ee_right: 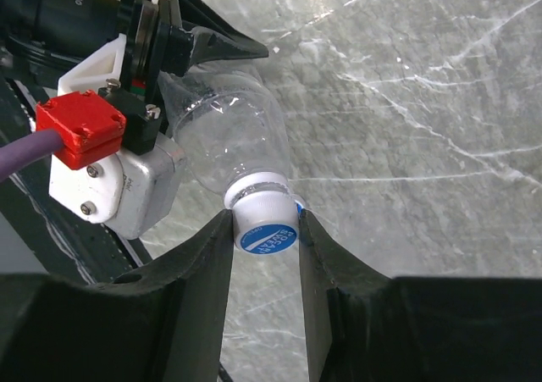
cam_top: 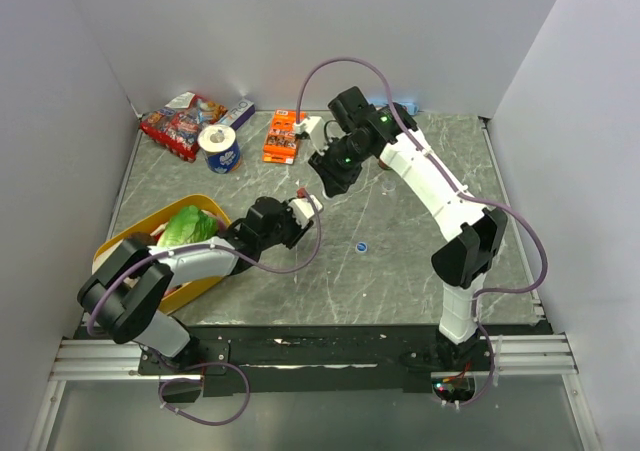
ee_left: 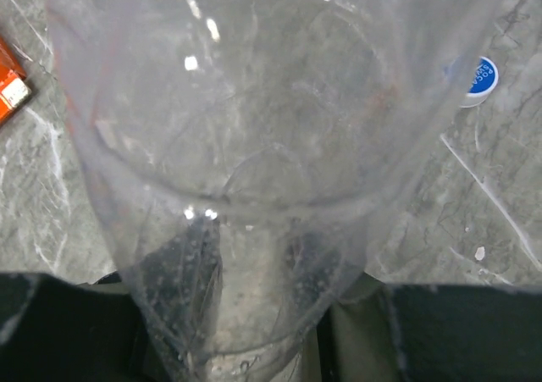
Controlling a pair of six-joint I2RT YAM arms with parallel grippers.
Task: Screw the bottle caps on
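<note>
Currently, threading step: L tool (ee_left: 254, 301) clamps clear bottle (ee_right: 227, 132), R tool (ee_right: 265, 228) pinches blue cap (ee_right: 266, 239) on its neck; next move likely needs aligned, steady twisting w/o slip.

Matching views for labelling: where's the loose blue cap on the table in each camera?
Top: loose cap mid-table, between the two arms.
Left wrist: upper right, beside the bottle.
Right wrist: not clearly in it; the second cap there sits on the bottle's neck, in the right gripper.
Shared landmark: the bottle, in both wrist views.
</note>
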